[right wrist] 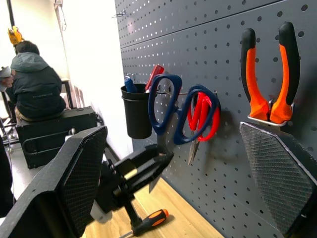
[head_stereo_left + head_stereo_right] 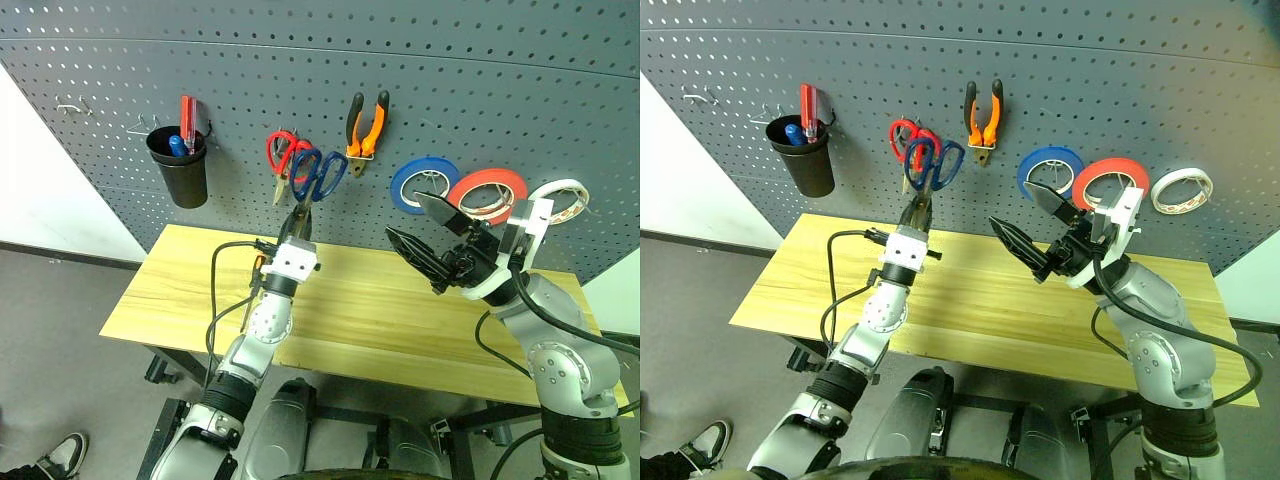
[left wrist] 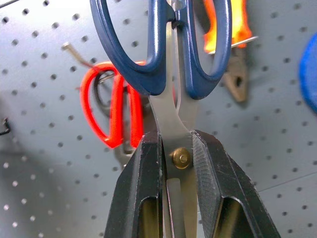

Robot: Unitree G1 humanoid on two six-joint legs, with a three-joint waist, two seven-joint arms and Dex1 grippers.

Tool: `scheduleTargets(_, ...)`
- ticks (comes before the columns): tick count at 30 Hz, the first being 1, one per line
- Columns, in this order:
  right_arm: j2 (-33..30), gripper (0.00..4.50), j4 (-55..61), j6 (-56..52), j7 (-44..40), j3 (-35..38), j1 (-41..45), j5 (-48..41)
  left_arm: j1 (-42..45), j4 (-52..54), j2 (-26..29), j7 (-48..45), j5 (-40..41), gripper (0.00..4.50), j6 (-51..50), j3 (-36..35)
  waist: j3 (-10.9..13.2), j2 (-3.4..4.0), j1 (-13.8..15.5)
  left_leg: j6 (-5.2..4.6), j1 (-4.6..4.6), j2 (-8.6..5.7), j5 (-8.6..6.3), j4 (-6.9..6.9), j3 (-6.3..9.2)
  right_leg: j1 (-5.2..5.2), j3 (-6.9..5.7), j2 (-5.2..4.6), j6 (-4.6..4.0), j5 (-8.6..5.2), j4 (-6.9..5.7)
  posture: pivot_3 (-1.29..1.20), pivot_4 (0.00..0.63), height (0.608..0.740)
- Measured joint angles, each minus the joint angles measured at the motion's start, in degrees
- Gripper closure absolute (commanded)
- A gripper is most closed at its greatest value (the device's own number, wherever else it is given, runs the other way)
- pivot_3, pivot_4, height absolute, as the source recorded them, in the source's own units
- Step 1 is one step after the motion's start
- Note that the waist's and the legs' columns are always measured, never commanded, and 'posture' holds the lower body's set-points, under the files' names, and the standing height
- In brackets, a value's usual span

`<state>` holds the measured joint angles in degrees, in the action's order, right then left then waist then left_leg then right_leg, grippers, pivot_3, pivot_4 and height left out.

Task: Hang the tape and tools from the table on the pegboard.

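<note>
Our left gripper (image 2: 297, 222) is clamped on the blue scissors (image 2: 318, 176), handles up against the pegboard (image 2: 450, 60) beside the red scissors (image 2: 284, 153). Pliers (image 2: 367, 125) and tape (image 2: 487, 193) hang there already; right gripper (image 2: 428, 238) gapes empty above the counter (image 2: 380, 310).

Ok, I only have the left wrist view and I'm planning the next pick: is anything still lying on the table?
Observer: Yes, the small screwdriver lies on the table, close to the pegboard.
Operator: Is the right gripper free for it?
Observer: The right gripper is open and empty, raised in front of the pegboard.
Operator: And the tape?
Observer: The red-orange tape already hangs on the pegboard, between a blue roll and a pale roll.
</note>
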<state>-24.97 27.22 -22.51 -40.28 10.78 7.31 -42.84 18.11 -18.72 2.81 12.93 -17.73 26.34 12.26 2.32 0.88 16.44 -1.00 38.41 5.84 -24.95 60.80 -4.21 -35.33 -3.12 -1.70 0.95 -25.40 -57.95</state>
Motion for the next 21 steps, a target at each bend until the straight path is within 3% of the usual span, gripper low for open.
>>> scheduleTargets(21,-1.29,0.0,-0.46,0.4,0.63,0.02,-1.0,0.5,0.16,1.81,1.06,-5.76,4.61,3.95,-3.49,-4.17,0.0,0.0,-0.01,0.0,0.0,0.0,0.0,0.0,0.01,0.02,0.0,0.0,0.0,0.0,0.0,0.26,0.058,0.629)
